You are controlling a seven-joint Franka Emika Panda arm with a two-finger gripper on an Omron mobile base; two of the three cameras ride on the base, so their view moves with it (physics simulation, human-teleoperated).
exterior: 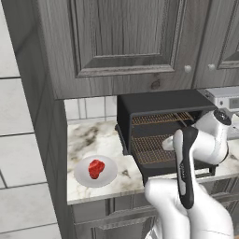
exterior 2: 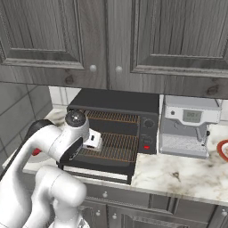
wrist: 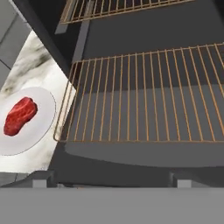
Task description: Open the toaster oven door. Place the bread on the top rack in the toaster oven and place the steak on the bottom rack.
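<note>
The black toaster oven stands on the counter with its door folded down flat in front. Inside, the coppery top rack and the bottom rack are both bare where I can see them. The steak, a red lump, lies on a white plate left of the oven; it is also the red steak on the counter. My gripper hovers over the door just before the bottom rack, jaws wide open and empty. The bread is out of view.
A silver-white coffee machine stands right of the oven, and a red-rimmed plate sits at the far right edge. Grey cabinets hang low above. A tall grey panel bounds the marble counter on the left.
</note>
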